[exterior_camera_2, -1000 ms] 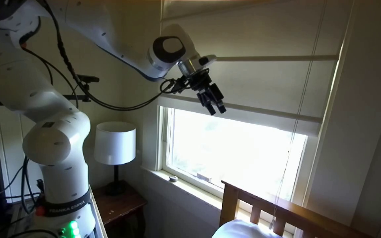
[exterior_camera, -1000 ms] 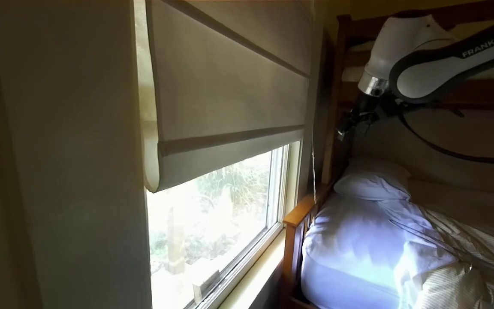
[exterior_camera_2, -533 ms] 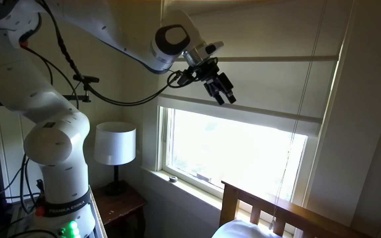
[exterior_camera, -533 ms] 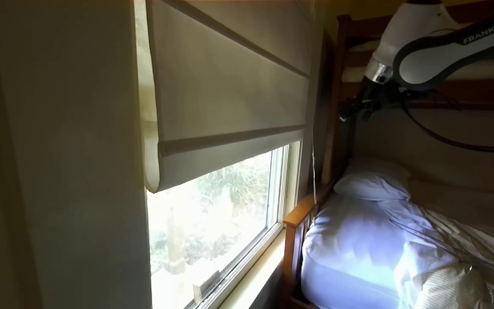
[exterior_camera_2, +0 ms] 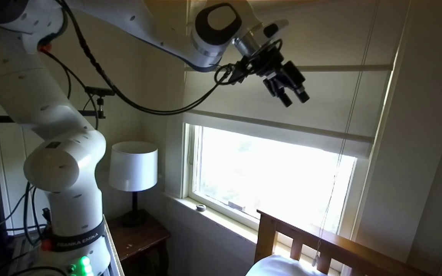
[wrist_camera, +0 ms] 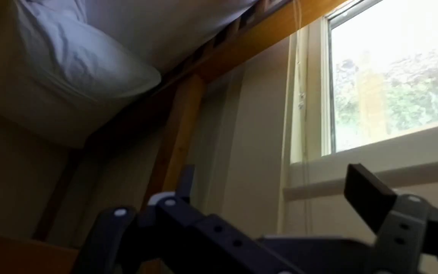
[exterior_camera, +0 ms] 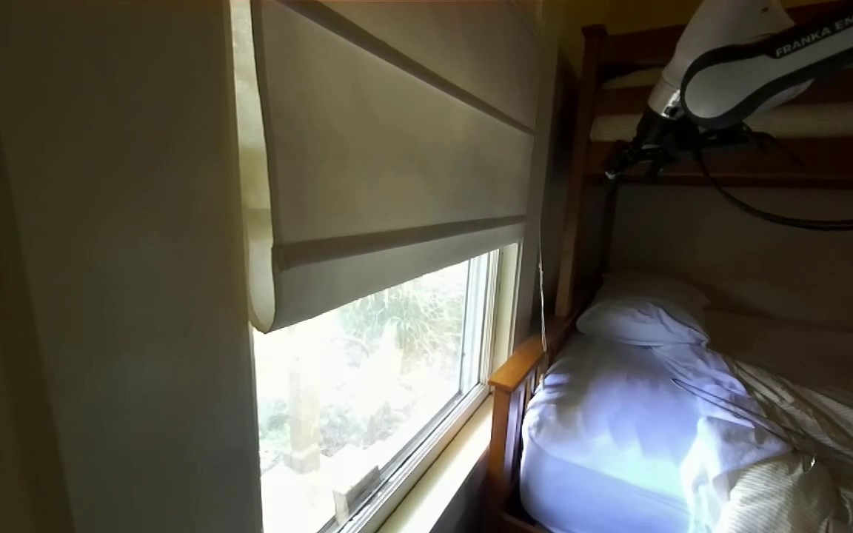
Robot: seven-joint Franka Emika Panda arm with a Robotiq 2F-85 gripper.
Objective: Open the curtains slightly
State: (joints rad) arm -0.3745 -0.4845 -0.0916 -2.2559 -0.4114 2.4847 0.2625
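The curtains are a wide beige-tan fabric shade (exterior_camera: pixel 404 148) covering the upper part of the window, with horizontal folds and a straight bottom hem. The shade also shows in an exterior view (exterior_camera_2: pixel 332 103) and at the lower right of the wrist view (wrist_camera: pixel 413 150). Thin pull cords (exterior_camera_2: pixel 335 184) hang in front of its cord-side end, down to the bed frame; they show in the wrist view (wrist_camera: pixel 300 76) too. My gripper (exterior_camera_2: pixel 295 99) is open and empty, above the hem level and apart from the cords. In the wrist view, its fingers (wrist_camera: pixel 272 180) are spread wide with nothing between them.
A wooden bed frame (exterior_camera_2: pixel 320 249) stands by the window, with white bedding (exterior_camera: pixel 619 414). A bunk post (exterior_camera: pixel 578 185) rises behind it. A white lamp (exterior_camera_2: pixel 133 166) stands on a small table near the arm's base. A small round object (exterior_camera_2: pixel 201 207) sits on the sill.
My gripper has moved up, and toward the cord side of the window in an exterior view. It stays open. The shade and cords have not moved.
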